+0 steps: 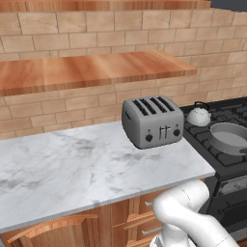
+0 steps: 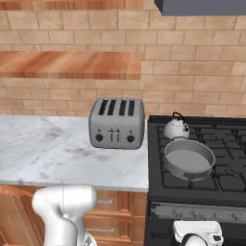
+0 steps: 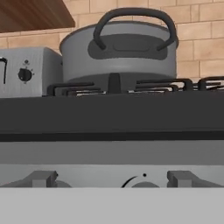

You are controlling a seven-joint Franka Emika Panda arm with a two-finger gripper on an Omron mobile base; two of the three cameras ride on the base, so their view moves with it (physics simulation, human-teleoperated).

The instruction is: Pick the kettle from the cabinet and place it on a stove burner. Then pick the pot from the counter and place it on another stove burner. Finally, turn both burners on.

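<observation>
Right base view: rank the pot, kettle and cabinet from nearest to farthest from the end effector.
1. pot, directly beyond the end effector.
2. kettle, just behind the pot, slightly left.
3. cabinet, high up, far left.

Pot [image 1: 230,137]: right side cut off by the left base view's edge.
Kettle [image 3: 131,17]: body hidden behind the pot [image 3: 118,54] in the hand view; handle hidden too.
Toaster [image 3: 26,72]: left part cut off in the hand view.
Stove knobs [image 3: 41,178]: lower halves cut off; settings could not be told.
Cooktop [image 2: 230,158]: right end cut off in the right base view.
</observation>
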